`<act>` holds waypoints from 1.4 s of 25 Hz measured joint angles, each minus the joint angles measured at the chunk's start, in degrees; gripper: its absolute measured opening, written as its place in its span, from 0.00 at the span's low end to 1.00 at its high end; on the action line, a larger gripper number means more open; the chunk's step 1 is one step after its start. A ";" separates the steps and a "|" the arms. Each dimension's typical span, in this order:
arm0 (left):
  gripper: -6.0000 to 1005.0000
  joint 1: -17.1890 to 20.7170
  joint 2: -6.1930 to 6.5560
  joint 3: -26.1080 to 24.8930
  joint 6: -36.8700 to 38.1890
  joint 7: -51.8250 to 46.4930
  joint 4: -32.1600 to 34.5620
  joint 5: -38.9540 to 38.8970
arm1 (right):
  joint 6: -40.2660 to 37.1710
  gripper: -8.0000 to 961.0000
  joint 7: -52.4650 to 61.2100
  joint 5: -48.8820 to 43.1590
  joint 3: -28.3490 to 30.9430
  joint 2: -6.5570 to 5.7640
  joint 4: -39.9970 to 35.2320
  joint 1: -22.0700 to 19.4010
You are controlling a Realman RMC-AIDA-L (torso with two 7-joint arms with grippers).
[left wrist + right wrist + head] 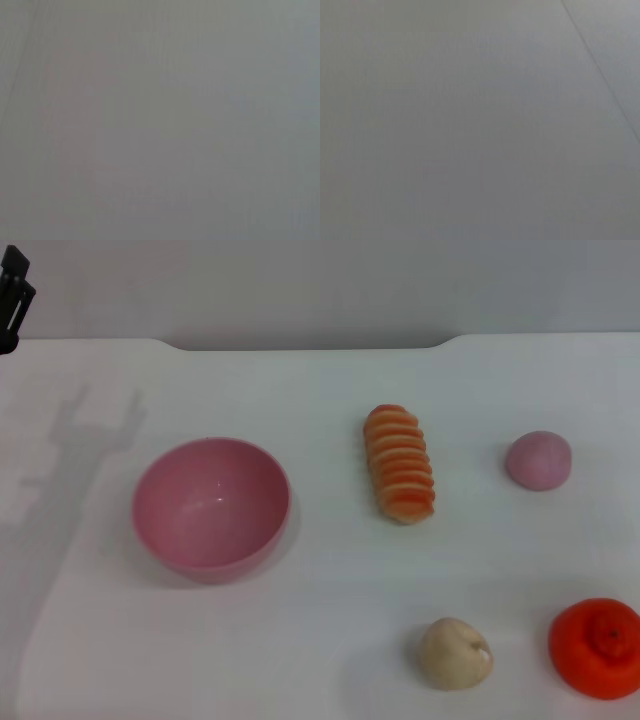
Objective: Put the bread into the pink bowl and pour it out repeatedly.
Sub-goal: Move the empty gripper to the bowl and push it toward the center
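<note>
a pink bun (538, 460), beige lump (455, 653) and orange fruit (598, 647) lie on the white table (320, 620).

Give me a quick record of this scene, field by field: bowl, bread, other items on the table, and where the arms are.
pink bowl: upright on the white table, nothing in it
bread: lying on the table to the bowl's right, apart from it
pink bun: right of the bread
beige lump: near edge, right of centre
orange item: near right corner
left gripper: dark part at far left edge, away from the items
right gripper: not in view
</note>
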 joint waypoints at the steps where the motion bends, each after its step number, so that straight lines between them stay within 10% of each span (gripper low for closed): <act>1: 0.76 -0.10 0.00 -0.10 -0.17 0.06 0.00 -0.02 | 0.41 0.57 0.00 0.08 0.15 -0.02 0.01 0.25; 21: 0.74 -1.30 0.66 -2.21 -4.74 -1.50 1.52 0.07 | 3.66 0.57 -0.19 0.36 0.81 -0.06 -0.38 1.79; 35: 0.68 7.77 6.14 1.11 -17.61 -39.28 28.03 29.08 | 4.18 0.57 0.21 0.02 0.19 0.12 -0.16 1.54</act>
